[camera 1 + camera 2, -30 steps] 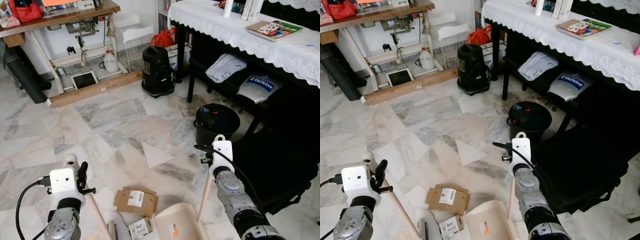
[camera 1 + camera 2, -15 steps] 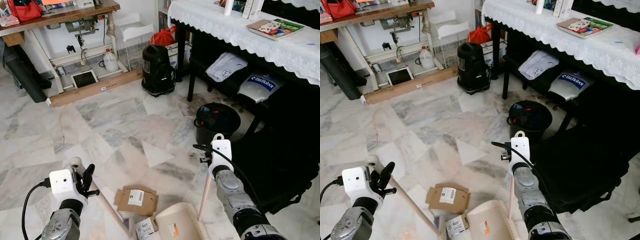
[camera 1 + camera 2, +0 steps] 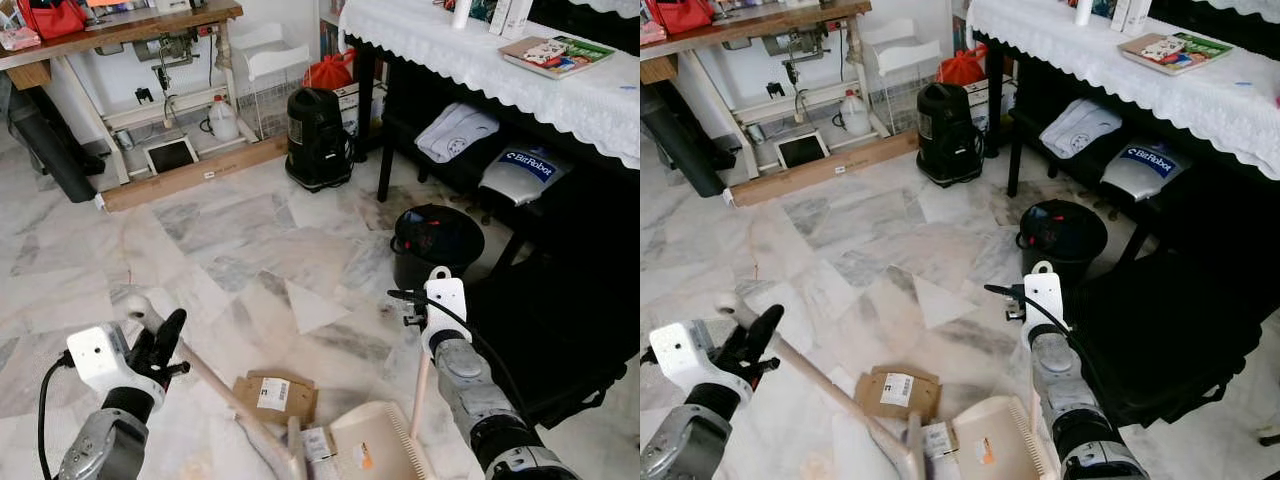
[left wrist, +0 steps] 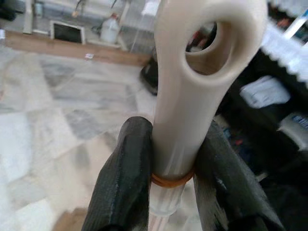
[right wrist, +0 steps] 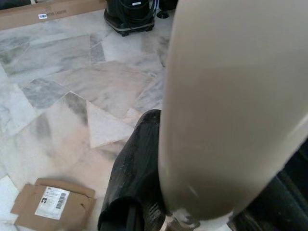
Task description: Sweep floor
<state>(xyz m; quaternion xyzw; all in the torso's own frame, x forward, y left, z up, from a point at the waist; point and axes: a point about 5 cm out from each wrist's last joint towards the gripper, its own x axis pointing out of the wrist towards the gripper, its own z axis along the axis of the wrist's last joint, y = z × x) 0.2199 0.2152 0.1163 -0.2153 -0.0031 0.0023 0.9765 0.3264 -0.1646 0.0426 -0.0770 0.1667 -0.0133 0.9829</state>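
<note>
Fingers (image 4: 126,178) of my left gripper (image 4: 166,180) are clamped on the cream broom handle (image 4: 187,96) just below its hanging loop. From there the broom (image 3: 830,395) slants down across the marble floor (image 3: 230,230) to its head beside the dustpan (image 3: 375,450). My right gripper (image 5: 144,192) grips the dustpan handle (image 3: 419,385), which stands upright. One small label scrap (image 3: 318,443) lies at the pan's mouth, though blur hides whether it touches. Brown cardboard (image 3: 275,395) lies just beyond. Farther off stands a black bin (image 3: 433,240).
</note>
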